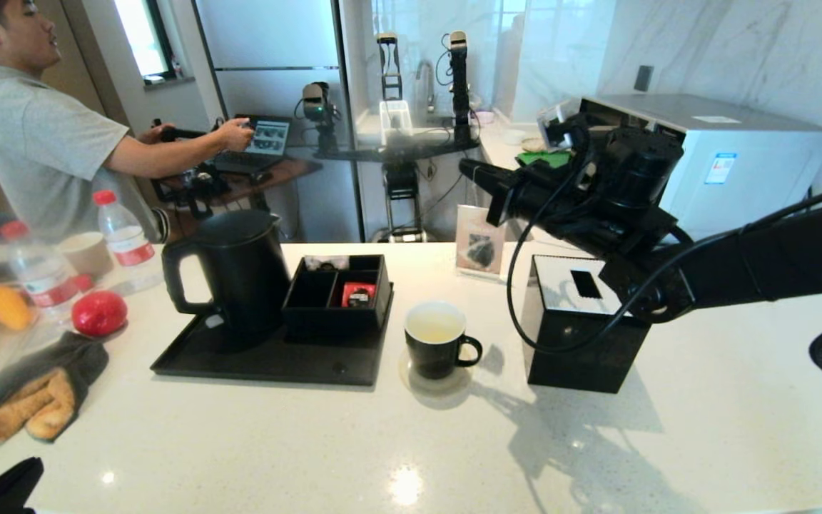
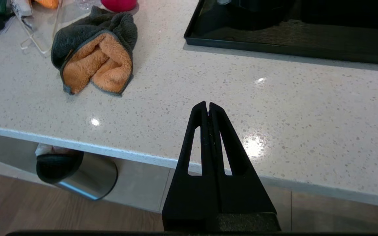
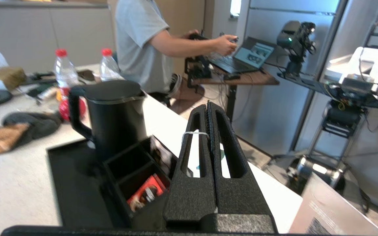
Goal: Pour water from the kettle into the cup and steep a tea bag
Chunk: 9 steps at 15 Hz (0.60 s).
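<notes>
My right gripper [image 3: 208, 106], fingers pressed together on a thin white string, hangs high, slightly right of the water-filled cup [image 1: 437, 343]; I judge I should centre over it, then lower slowly.

The counter [image 1: 596, 442] is white speckled stone. A black tray [image 1: 240, 360] carries a black divided organizer [image 1: 336, 314] — one compartment holds a red packet [image 1: 358, 294]. A black tissue box [image 1: 575, 335] stands right of the tray. At far left: two red-capped bottles [image 1: 124, 232], a red apple [image 1: 99, 313] and a grey-orange cloth [image 1: 40, 392].
</notes>
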Available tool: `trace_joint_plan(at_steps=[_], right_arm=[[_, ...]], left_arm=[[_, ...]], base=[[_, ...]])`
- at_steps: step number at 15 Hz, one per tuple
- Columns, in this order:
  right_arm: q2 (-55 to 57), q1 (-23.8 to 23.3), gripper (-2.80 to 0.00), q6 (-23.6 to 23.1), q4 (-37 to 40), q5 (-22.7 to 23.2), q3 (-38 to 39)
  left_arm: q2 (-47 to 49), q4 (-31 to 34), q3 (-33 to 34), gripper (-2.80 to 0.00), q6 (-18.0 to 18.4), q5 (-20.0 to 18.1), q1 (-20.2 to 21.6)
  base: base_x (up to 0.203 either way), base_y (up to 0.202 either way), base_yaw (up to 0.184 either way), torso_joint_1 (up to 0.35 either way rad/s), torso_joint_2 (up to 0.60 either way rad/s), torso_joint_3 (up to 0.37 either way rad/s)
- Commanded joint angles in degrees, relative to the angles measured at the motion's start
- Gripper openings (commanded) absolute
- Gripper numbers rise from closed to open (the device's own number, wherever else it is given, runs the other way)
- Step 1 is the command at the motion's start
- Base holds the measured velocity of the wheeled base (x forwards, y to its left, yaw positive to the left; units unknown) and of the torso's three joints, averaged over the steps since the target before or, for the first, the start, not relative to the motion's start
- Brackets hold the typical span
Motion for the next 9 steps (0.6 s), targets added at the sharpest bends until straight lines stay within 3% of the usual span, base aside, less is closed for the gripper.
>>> trace_joint_plan(at_steps=[1, 7, 9], right_arm=[[1.7, -1.0, -2.8, -1.5, -0.4, 0.2, -0.2], [4.7, -1.9, -2.8, -2.8, -0.4, 0.3, -2.4], [5.4, -1.8, -2.8, -2.9, -0.5, 0.3, -2.9]], left_arm=[[-6.9, 0.9, 0.8, -2.8, 0.4, -2.6, 2.3], [-29.1, 15.0, 0.6, -2.8, 1.9, -7.8, 2.5], [-38.3, 21.1, 0.1, -2.8, 2.5, -11.5, 2.1]], base=[[0.0, 0.0, 0.0, 0.0, 0.0, 0.0], [0.0, 0.0, 0.0, 0.0, 0.0, 0.0], [0.0, 0.0, 0.0, 0.0, 0.0, 0.0]])
